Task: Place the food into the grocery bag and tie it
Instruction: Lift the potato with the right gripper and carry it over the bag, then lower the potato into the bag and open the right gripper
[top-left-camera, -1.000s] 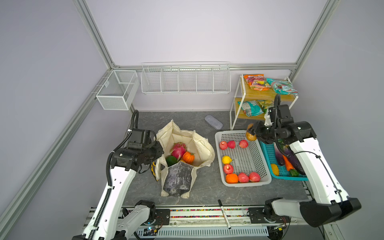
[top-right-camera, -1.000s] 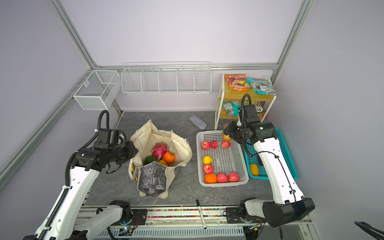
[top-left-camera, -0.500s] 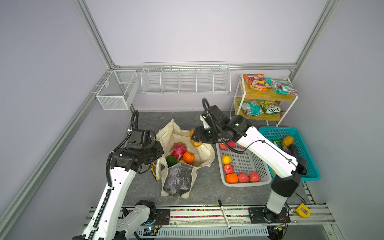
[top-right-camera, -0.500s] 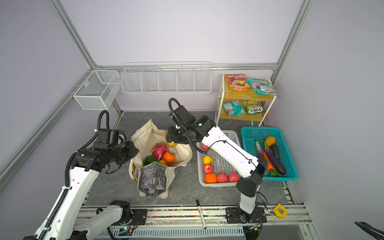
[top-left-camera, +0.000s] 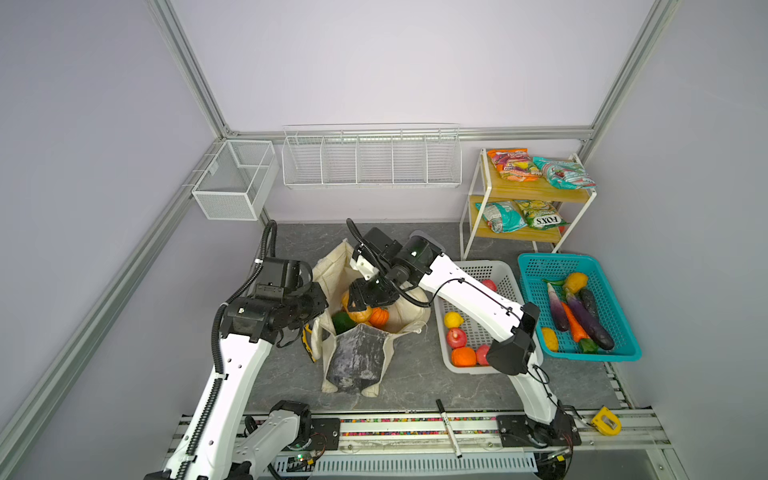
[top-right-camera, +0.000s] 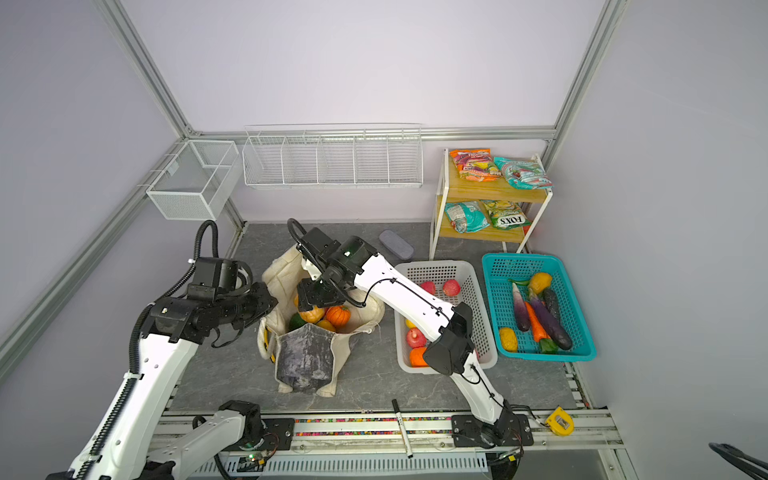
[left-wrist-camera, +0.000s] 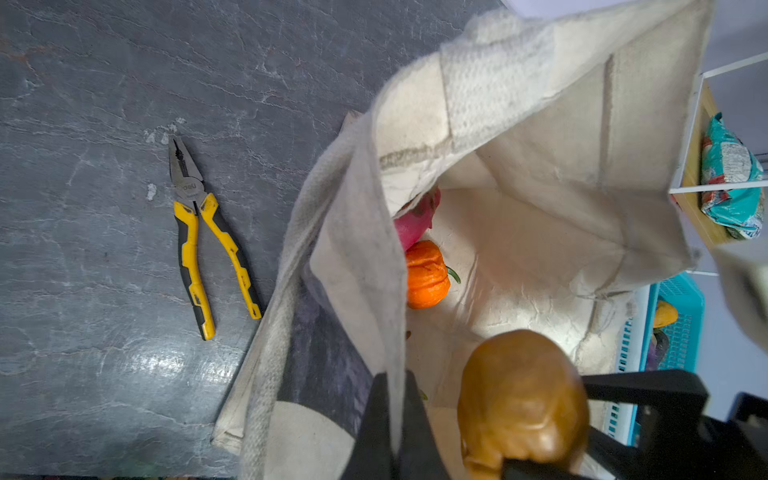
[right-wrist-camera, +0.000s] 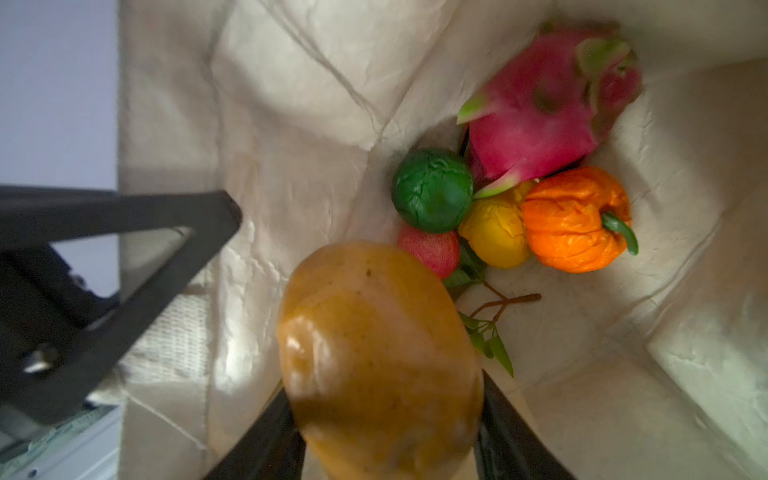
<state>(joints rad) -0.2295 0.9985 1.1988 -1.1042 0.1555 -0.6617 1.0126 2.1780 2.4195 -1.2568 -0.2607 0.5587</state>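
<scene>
Grocery bag (top-left-camera: 332, 270) stands open-mouthed mid-worktop (top-left-camera: 415, 374), marbled panel on its near side, white basket (top-left-camera: 482, 262) just to its right. Left pincer (left-wrist-camera: 392, 376) is clamped narrow on the bag's left rim, cloth pinched between the fingers, that edge raised. Right pincer (right-wrist-camera: 382, 382) reaches across over the bag mouth, jaws part-spread and gripping a brown-orange fruit (right-wrist-camera: 365, 316) by its sides; cannot tell whether the fruit touches the pile below. Bunched together on the bag floor: dragon fruit (right-wrist-camera: 536, 124), green vegetable (right-wrist-camera: 432, 191), yellow fruit (right-wrist-camera: 494, 237), red apple (right-wrist-camera: 428, 249), small pumpkin (right-wrist-camera: 573, 220). Yellow-handled pliers (left-wrist-camera: 199, 232) lie on the worktop just left of the bag.
</scene>
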